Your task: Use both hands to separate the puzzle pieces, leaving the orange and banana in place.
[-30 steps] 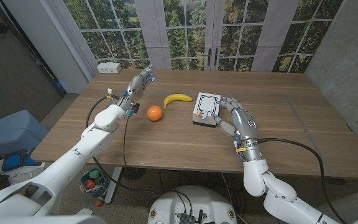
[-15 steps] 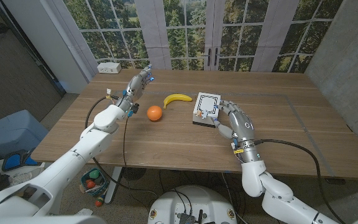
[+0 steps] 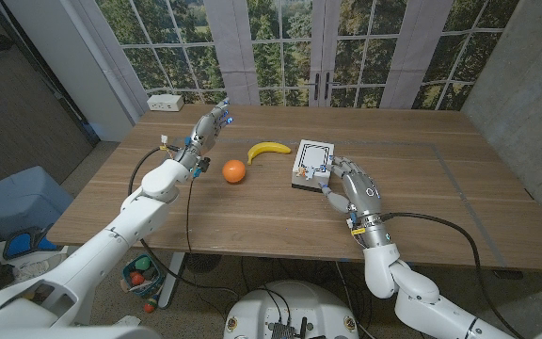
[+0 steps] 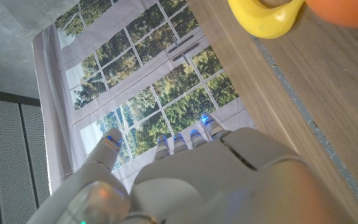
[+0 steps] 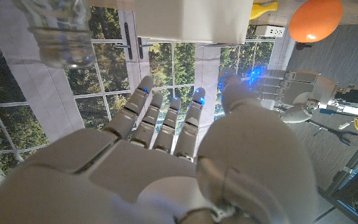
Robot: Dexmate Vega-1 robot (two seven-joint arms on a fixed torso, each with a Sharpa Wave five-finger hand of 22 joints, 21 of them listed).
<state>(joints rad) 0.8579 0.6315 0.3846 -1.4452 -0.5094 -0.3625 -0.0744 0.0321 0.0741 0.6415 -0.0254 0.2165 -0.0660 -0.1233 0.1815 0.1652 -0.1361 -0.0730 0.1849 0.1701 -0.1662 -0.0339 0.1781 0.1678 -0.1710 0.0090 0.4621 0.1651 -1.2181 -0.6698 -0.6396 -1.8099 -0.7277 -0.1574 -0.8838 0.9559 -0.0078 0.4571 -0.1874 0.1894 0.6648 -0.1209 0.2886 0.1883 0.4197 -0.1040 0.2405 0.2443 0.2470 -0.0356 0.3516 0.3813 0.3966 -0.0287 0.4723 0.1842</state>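
The puzzle (image 3: 310, 162), a white square block with a dark outline on top, lies mid-table; its white side (image 5: 191, 18) shows in the right wrist view. An orange (image 3: 234, 170) sits to its left, with a banana (image 3: 268, 149) just behind the orange. My right hand (image 3: 351, 185) is at the puzzle's near right corner, fingers spread and holding nothing; I cannot tell if the fingertips touch it. My left hand (image 3: 210, 124) hangs above the table behind and left of the orange, fingers stretched out (image 4: 185, 180) and empty. The banana (image 4: 266, 15) and orange (image 4: 347, 9) show past it.
A white power strip (image 3: 166, 102) lies at the table's far left corner. Bare wood stretches right of the puzzle to the table's right edge (image 3: 497, 179). Windows stand behind the table. My left hand (image 5: 297, 93) shows in the right wrist view beyond the orange (image 5: 314, 18).
My right hand has come down a little by the puzzle's near right corner. The left arm, fruit and puzzle have not moved.
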